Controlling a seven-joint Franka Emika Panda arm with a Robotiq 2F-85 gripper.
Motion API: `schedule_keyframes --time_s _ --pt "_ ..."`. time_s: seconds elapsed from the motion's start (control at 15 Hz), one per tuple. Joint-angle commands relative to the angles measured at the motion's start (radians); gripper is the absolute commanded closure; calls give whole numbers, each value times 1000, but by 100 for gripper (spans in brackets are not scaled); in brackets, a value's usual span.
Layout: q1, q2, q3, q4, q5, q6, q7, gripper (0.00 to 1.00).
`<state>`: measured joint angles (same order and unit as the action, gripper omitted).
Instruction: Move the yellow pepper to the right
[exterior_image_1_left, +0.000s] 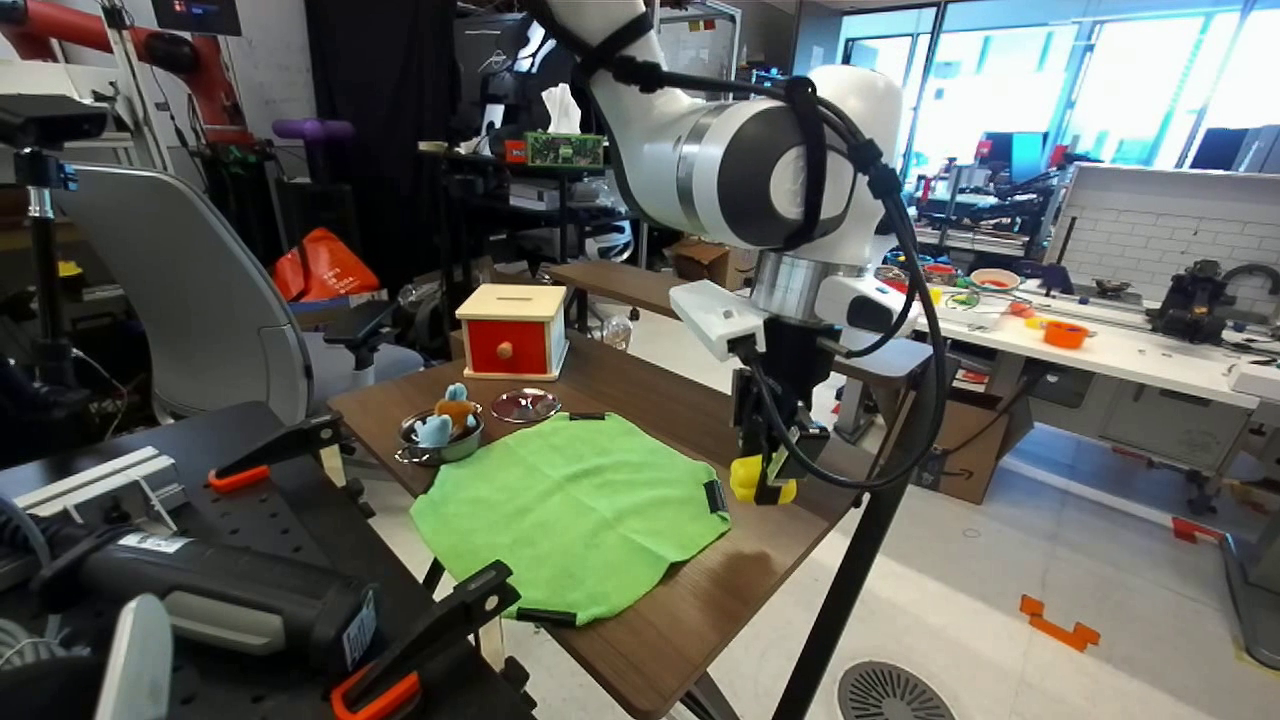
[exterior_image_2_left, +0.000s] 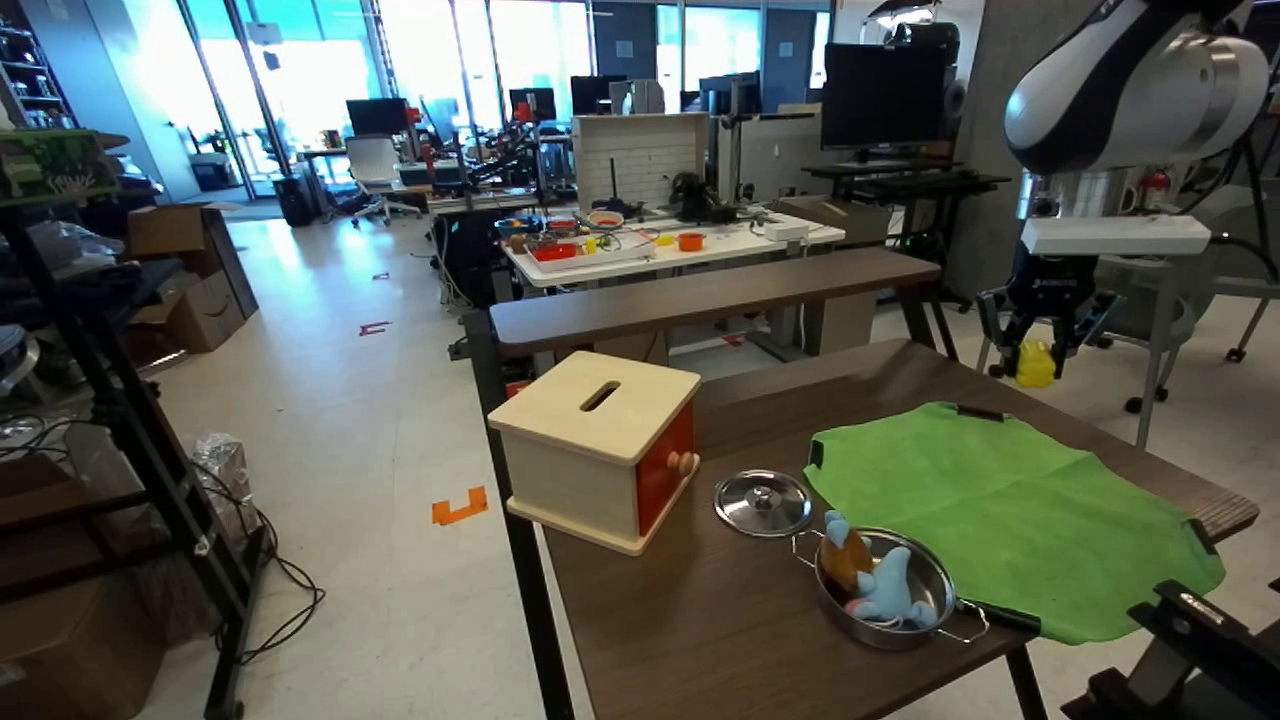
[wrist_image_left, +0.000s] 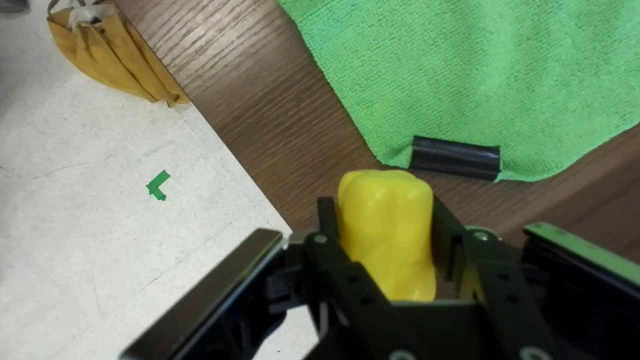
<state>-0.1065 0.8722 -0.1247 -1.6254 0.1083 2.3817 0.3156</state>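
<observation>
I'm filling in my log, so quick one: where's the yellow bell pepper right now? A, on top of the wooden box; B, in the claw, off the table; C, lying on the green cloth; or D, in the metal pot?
B: the wrist view shows the yellow bell pepper pinched in the claw, and an exterior view shows it clear of the tabletop.

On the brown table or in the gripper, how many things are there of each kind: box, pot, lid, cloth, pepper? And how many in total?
Wooden box: 1
Metal pot: 1
Lid: 1
Green cloth: 1
Yellow pepper: 1
Total: 5
</observation>
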Motion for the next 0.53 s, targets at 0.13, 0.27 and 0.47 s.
schedule_keyframes --time_s 0.13,0.27,0.47 --pt "10 118 -6 161 11 -52 37 80" --pt "16 147 -7 192 6 -58 44 80" --pt "24 190 -16 241 3 -81 69 80"
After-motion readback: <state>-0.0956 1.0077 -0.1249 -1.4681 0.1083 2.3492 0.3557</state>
